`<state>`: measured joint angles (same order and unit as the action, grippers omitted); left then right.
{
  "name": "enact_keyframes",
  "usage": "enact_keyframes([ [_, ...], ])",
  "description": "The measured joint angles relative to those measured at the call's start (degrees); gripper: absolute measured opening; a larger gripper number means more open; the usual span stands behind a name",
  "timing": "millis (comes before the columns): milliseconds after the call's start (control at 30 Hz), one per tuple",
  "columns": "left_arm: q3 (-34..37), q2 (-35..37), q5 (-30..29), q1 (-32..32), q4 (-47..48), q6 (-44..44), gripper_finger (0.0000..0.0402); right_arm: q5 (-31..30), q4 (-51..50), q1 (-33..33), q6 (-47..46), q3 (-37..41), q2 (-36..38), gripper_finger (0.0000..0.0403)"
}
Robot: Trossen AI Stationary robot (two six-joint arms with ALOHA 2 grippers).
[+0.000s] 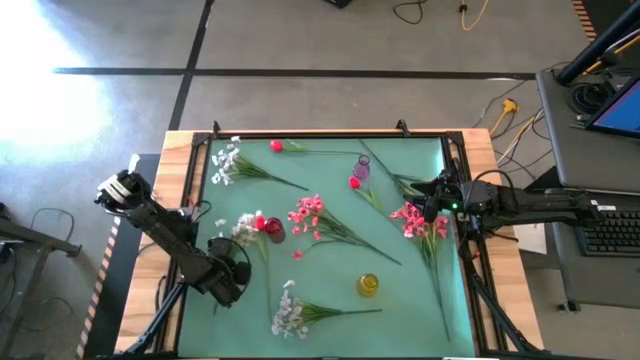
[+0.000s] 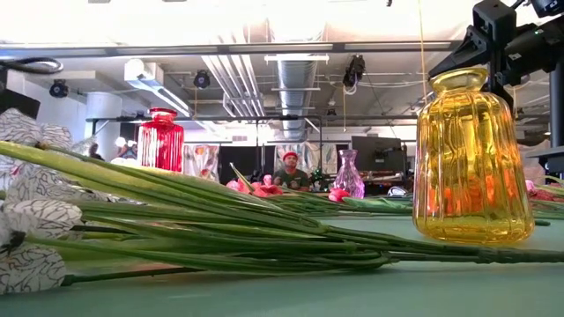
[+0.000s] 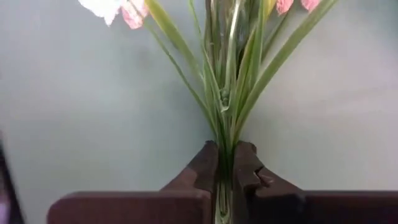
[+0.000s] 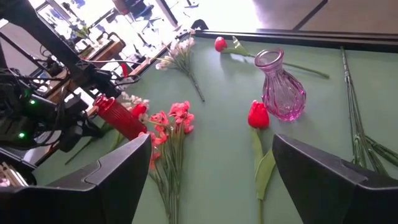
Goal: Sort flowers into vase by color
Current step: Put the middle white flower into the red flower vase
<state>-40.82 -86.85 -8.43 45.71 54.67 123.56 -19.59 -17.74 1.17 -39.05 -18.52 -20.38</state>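
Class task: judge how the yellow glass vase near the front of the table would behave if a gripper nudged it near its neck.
The yellow vase looks like ribbed glass, so probably smooth, slippery and breakable. It stands upright, wide-bodied under a narrow neck; a high nudge might tip it. Once down, its round body would likely roll.

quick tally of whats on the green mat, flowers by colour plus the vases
white sprays: 3
pink sprays: 2
red buds: 3
vases: 3 (one red, one purple, one yellow)
total: 12, counting one spray whose blooms are hidden
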Motion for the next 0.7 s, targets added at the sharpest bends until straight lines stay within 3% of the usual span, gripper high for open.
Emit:
enact_keyframes([
  [233, -5.6, 1.1, -0.1, 0.0, 12.8, 0.2, 0.0, 0.0, 0.0, 0.0, 0.0, 0.0, 0.0, 0.0327],
  [467, -11.6, 4.9, -6.0, 0.0, 20.5, 0.1, 0.0, -0.6, 0.0, 0.0, 0.0, 0.0, 0.0, 0.0327],
  [700, -17.8, 6.8, -9.2, 0.0, 35.5, 2.9, 0.0, -1.5, 0.0, 0.0, 0.1, 0.0, 0.0, 0.0327],
])
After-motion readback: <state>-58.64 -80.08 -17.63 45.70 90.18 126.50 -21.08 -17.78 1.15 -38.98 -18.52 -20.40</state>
